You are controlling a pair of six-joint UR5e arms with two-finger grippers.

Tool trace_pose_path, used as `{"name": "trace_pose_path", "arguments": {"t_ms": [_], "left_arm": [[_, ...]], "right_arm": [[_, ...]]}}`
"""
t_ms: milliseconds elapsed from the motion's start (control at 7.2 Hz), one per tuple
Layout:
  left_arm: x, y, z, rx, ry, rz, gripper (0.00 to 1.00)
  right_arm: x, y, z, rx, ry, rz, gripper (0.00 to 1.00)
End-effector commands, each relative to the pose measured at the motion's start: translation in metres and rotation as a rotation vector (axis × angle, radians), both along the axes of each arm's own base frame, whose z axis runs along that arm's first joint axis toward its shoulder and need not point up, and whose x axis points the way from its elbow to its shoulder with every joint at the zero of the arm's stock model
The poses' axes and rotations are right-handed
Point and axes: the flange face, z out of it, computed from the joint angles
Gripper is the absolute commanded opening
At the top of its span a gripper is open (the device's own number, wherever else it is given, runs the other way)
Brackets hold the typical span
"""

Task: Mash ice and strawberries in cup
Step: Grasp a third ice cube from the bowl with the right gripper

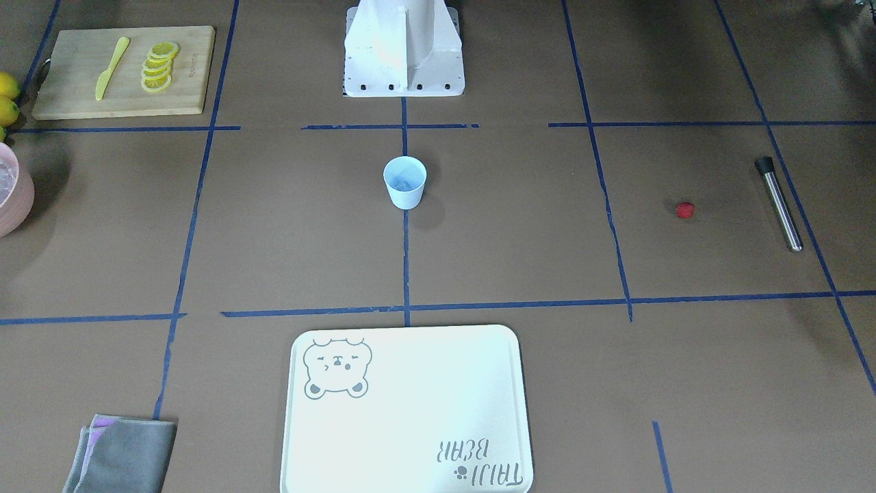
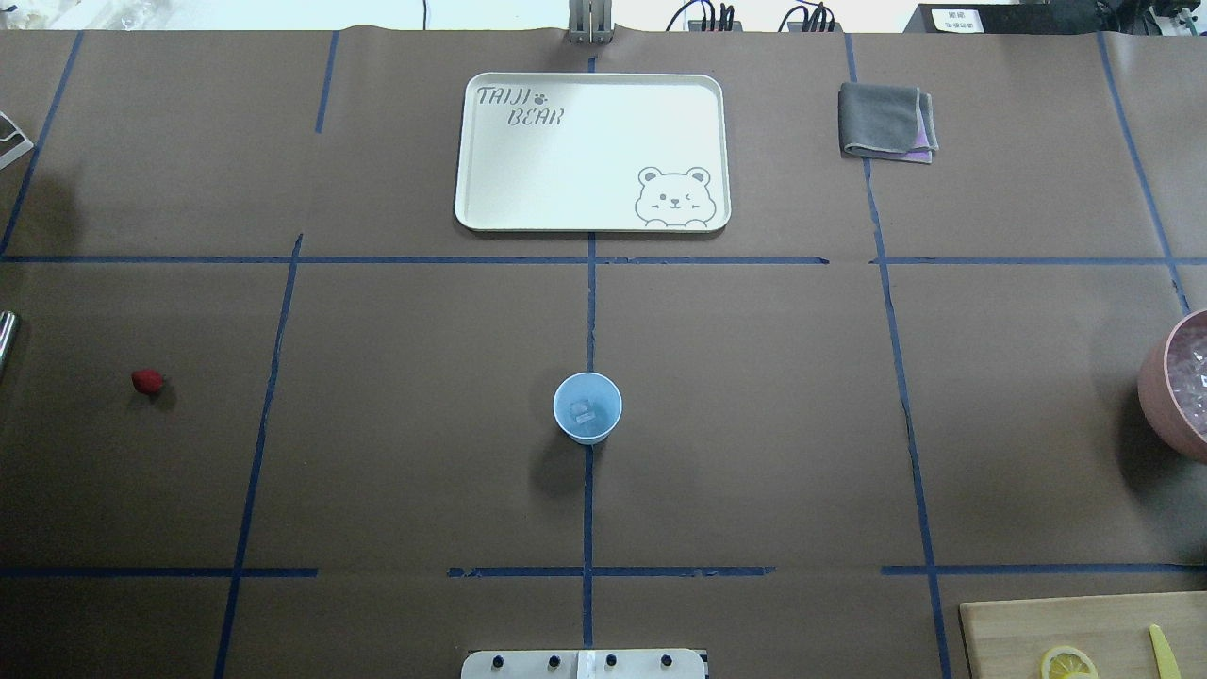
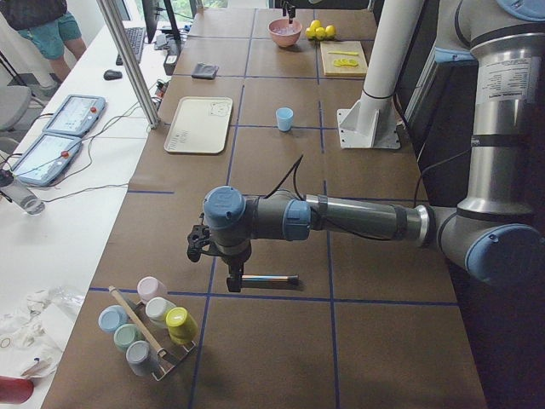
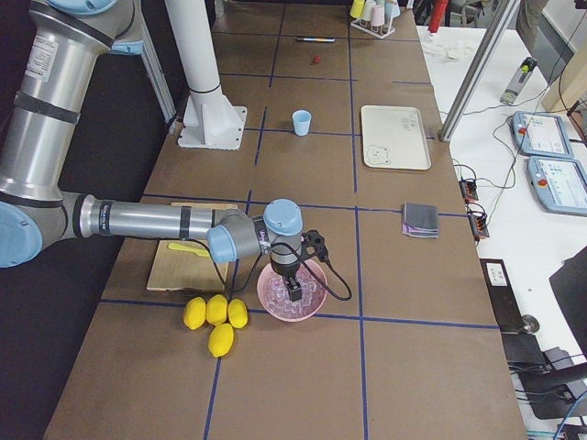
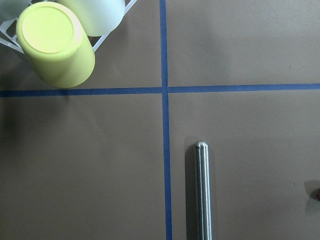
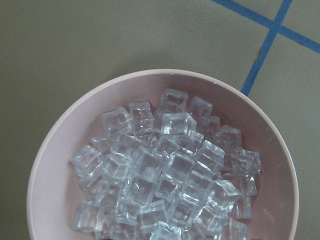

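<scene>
Front-facing view: the cup point(image 1: 405, 182) stands upright on the centre tape line point(image 1: 406, 260), just in front of my base point(image 1: 404, 61); its contents are indistinct from here. The strawberry point(image 1: 684, 209) lies on the brown table point(image 1: 513, 239), well apart from the cup on my left side, near a steel rod point(image 1: 779, 204) with a black end. A pink bowl point(image 1: 15, 202) is cut off by the picture edge on my right side. A cutting board point(image 1: 188, 75) carries lemon slices point(image 1: 159, 66) and a yellow knife point(image 1: 111, 67). The tray point(image 1: 410, 383) bears a bear drawing and the words "TAIJI BEAR", inverted in this view. Overhead view: the cup holds a little ice point(image 2: 585, 413) at its bottom; the strawberry is outside it, far toward my left. The tray lettering reads upright here. Exterior left view: my left gripper point(image 3: 233, 285) points down well above the rod, near a rack of pastel cups point(image 3: 149, 328); it grips nothing, but I cannot tell how far it is open. Exterior right view: my right gripper point(image 4: 293, 293) hangs over the pink bowl; its opening cannot be determined either. Left wrist view: the rod's rounded end lies on the table, with a yellow cup point(image 5: 55, 42) at the upper corner. Right wrist view: the pink bowl is filled with clear ice cubes point(image 6: 165, 170).
</scene>
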Motion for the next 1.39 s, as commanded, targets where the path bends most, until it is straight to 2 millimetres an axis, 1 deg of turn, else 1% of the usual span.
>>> {"name": "trace_pose_path", "arguments": {"t_ms": [0, 139, 278, 556, 972, 1250], "left_arm": [[0.000, 0.000, -0.001, 0.002, 0.001, 0.000, 1.00], [0.000, 0.000, 0.000, 0.000, 0.000, 0.000, 1.00], [0.000, 0.001, 0.001, -0.001, 0.000, 0.000, 1.00], [0.000, 0.001, 0.001, -0.001, 0.000, 0.000, 1.00], [0.000, 0.001, 0.001, -0.001, 0.000, 0.000, 1.00], [0.000, 0.001, 0.001, -0.001, 0.000, 0.000, 1.00]], "right_arm": [[-0.014, 0.002, 0.005, -0.006, 0.008, -0.037, 0.90], [-0.023, 0.005, 0.009, -0.014, 0.012, -0.063, 0.90], [-0.029, 0.007, 0.017, -0.024, 0.022, -0.081, 0.87], [-0.028, 0.011, 0.021, -0.032, 0.030, -0.086, 0.75], [-0.028, 0.015, 0.029, -0.048, 0.035, -0.089, 0.64], [-0.028, 0.013, 0.028, -0.047, 0.035, -0.089, 0.59]]}}
